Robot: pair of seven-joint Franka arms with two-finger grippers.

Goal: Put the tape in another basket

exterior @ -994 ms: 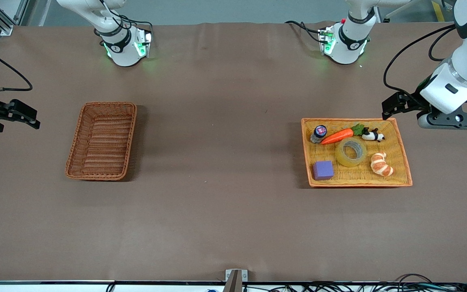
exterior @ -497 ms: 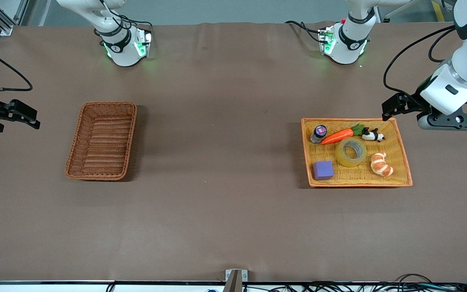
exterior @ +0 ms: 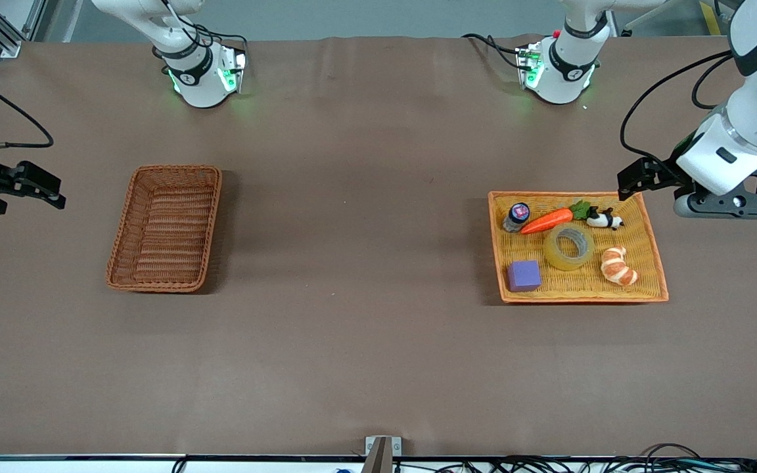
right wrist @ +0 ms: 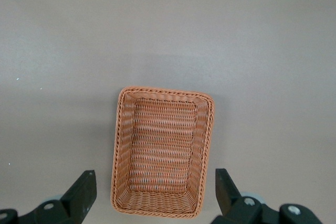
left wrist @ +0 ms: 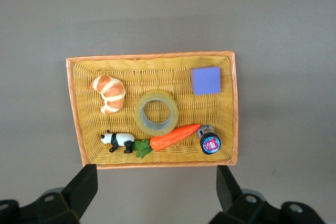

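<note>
The tape (exterior: 569,246), a yellowish translucent ring, lies flat in the middle of the bright-orange tray (exterior: 656,263); it also shows in the left wrist view (left wrist: 157,112). The reddish-brown basket (exterior: 215,197) stands empty toward the right arm's end of the table and shows in the right wrist view (right wrist: 165,92). My left gripper (exterior: 629,180) is open and empty, up over the table just off the tray's rim by the panda; its own view shows it too (left wrist: 155,192). My right gripper (exterior: 46,190) is open and empty, high beside the basket, as its own view shows (right wrist: 154,192).
In the tray around the tape lie a toy carrot (exterior: 547,221), a panda figure (exterior: 605,219), a croissant (exterior: 618,265), a purple cube (exterior: 524,275) and a small dark-capped bottle (exterior: 517,216). Brown table surface lies between tray and basket.
My left arm has shifted slightly toward the tray. The right arm and all the objects have not moved.
</note>
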